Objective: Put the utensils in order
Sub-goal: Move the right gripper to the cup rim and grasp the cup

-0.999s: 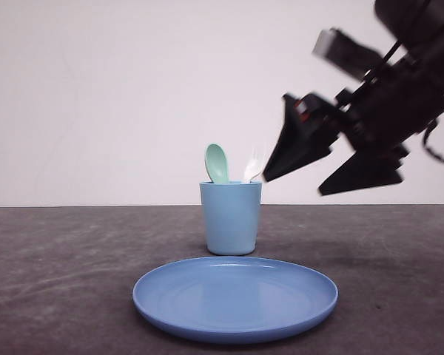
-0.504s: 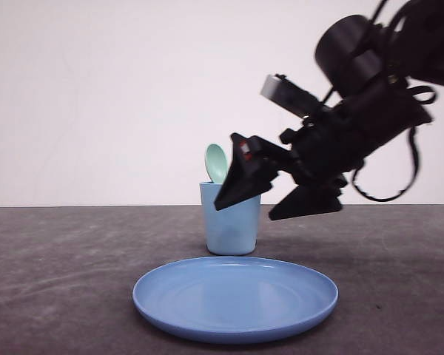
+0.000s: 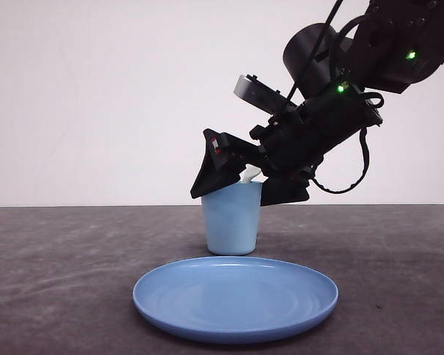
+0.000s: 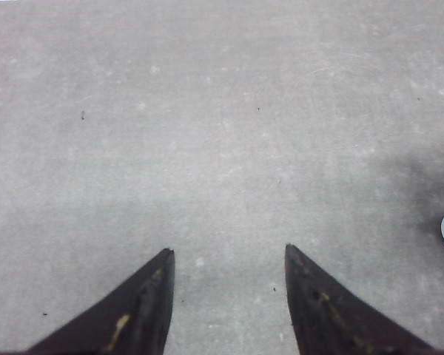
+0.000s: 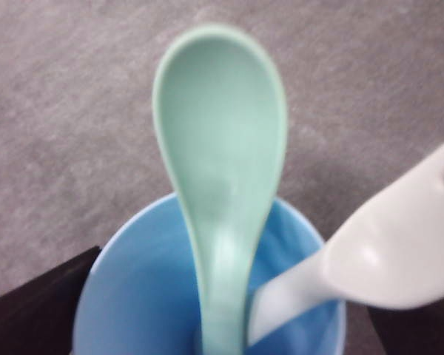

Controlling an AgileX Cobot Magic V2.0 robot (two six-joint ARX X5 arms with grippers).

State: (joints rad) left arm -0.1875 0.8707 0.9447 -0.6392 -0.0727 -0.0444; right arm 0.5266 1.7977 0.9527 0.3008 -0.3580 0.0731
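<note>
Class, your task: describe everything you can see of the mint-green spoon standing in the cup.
The spoon is pale mint green, smooth and plastic-looking, with an oval bowl narrowing into a slim handle. It stands bowl-up in the light blue cup, its handle running down inside, the lower end hidden. The white fork leans beside it, its handle meeting the spoon's low in the cup. The right gripper, jaws apart, sits at the cup's mouth, hiding the spoon from the front.

The right arm [image 3: 333,111] is bulky matte black, with a round drum housing, two small green lights, looping black cables, a grey box mounted on top and a red mark near its wedge-shaped hand [image 3: 240,174]. The left hand [image 4: 229,303] has two dark pointed fingers [image 4: 137,314] with yellowish scuffs.
</note>
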